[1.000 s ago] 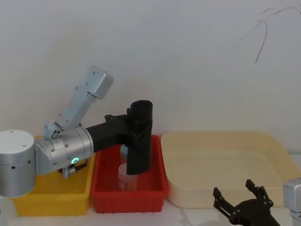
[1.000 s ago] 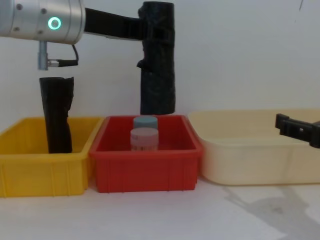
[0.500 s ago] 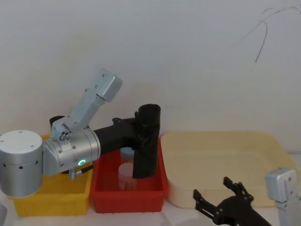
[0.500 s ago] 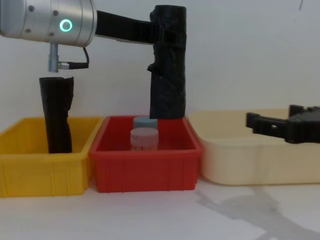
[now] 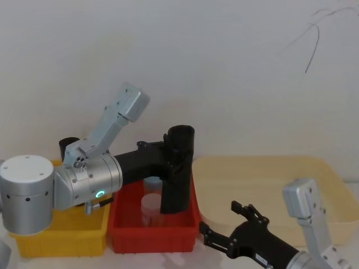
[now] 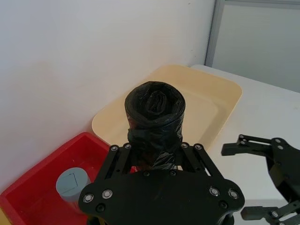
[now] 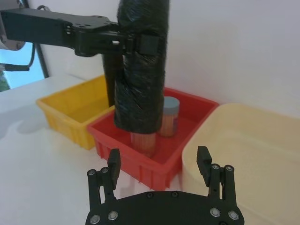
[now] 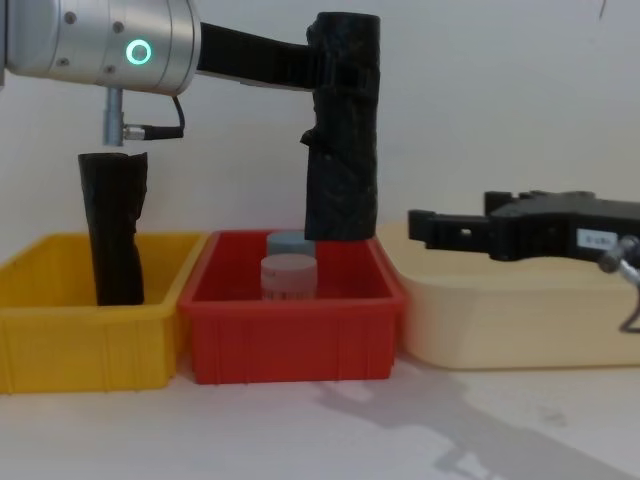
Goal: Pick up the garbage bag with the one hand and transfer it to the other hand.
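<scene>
While above red bin [image 8: 295, 345], garbage bag [image 8: 342, 130] in grip of left pincer [image 6: 154, 149], right pincer [image 7: 158, 160] agape; white table [image 8: 300, 430] and wall [image 8: 480, 100].

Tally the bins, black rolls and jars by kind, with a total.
Bins: 3 (yellow bin, red bin, cream tub)
Black rolls: 2 (garbage bag held above the red bin, slimmer roll standing in the yellow bin)
Jars: 2 (blue-lidded jar, pale-lidded jar, both in the red bin)
Total: 7
</scene>
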